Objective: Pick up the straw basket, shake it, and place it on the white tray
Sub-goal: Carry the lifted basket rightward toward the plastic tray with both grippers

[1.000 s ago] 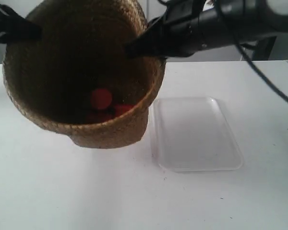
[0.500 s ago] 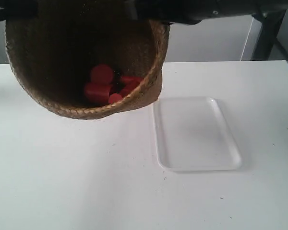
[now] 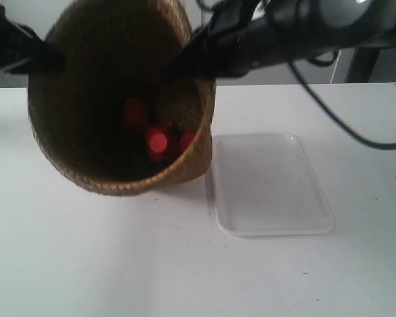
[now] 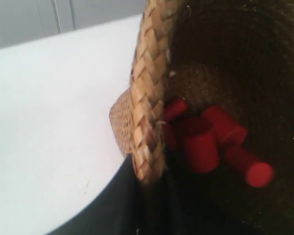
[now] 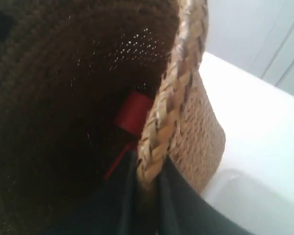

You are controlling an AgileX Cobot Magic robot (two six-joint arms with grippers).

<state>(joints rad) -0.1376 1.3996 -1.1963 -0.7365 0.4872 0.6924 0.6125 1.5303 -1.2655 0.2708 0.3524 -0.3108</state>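
straw basket (image 3: pixel 105 79) aloft, rim pinched in left claw (image 4: pixel 149 178), right claw (image 5: pixel 147 191)

Tilted straw basket (image 3: pixel 86 142) aloft (dark inside), beside flat white tray (image 3: pixel 272 188)

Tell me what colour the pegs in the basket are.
Red pegs, clearest in the left wrist view.

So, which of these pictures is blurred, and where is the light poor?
Exterior view: the straw basket is softly smeared, while the white tray looks sharper. Left wrist view: the braided rim is fairly crisp, the red pieces well lit. Right wrist view: the basket's inside is nearly black, with pinpoints of light through the weave.
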